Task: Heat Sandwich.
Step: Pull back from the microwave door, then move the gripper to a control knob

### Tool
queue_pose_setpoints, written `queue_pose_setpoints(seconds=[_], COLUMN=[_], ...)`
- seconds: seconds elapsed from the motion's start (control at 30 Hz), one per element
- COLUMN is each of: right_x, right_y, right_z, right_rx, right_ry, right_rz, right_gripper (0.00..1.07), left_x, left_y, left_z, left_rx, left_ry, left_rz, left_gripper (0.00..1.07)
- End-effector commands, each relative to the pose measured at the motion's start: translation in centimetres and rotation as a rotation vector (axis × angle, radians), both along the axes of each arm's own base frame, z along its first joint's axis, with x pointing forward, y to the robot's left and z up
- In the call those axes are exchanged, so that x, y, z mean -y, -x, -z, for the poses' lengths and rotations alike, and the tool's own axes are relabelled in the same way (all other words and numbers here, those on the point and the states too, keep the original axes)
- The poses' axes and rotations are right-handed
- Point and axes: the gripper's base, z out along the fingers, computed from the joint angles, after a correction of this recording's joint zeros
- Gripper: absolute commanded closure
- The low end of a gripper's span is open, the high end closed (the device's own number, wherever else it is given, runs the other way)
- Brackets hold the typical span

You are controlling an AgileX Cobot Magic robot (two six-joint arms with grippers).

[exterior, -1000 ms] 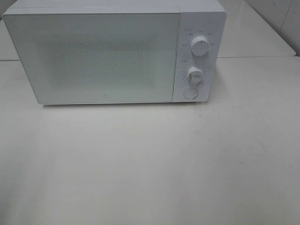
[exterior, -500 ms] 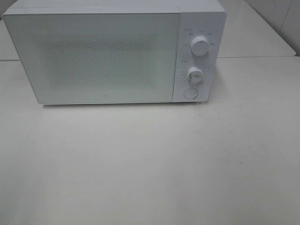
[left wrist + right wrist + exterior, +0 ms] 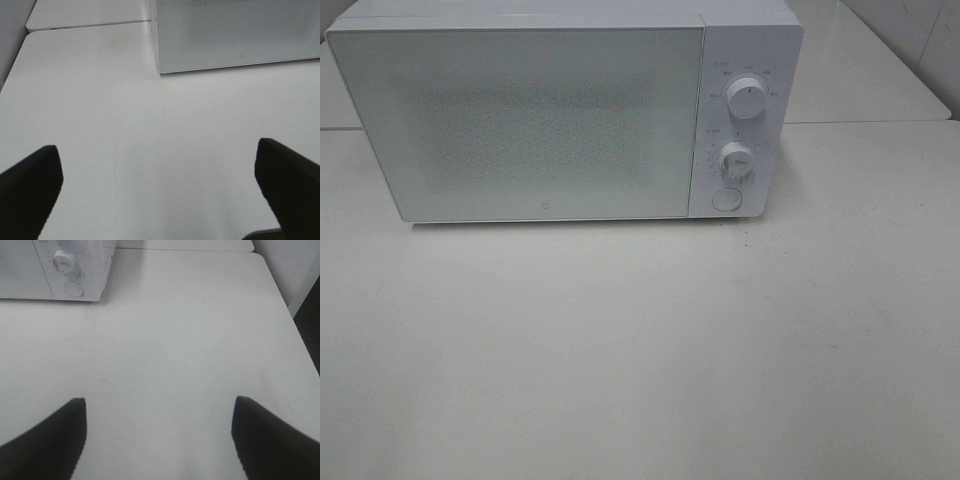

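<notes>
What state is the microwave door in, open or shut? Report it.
Shut. The door sits flush with the control panel in the high view, with no gap along its edge.

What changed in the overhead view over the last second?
Nothing visibly changed. The microwave sits in the same spot on the table with its door shut, and the upper knob and lower knob show no turn. No arm has entered that view, and nothing was taken hold of or let go.
</notes>
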Motion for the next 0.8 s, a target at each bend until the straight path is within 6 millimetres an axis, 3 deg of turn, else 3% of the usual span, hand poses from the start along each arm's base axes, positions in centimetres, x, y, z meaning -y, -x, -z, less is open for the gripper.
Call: queue_pose_setpoints(seconds=[0.03,0.8], right_x=[0.02,0.02], right_y=[0.38,0.38], right_z=[-0.05,-0.05], right_rx=[0.035,0.035], right_ry=[0.001,0.001], right_rz=[0.002,0.002], right_gripper=[0.31,0.31], left_x=[0.06,0.06], left_y=[0.38,0.37], left_z=[-0.04,-0.04], left_rx=[0.037,0.036], left_ry=[0.003,0.004], left_rz=[-0.007,-0.007], left_gripper=[0.05,0.05])
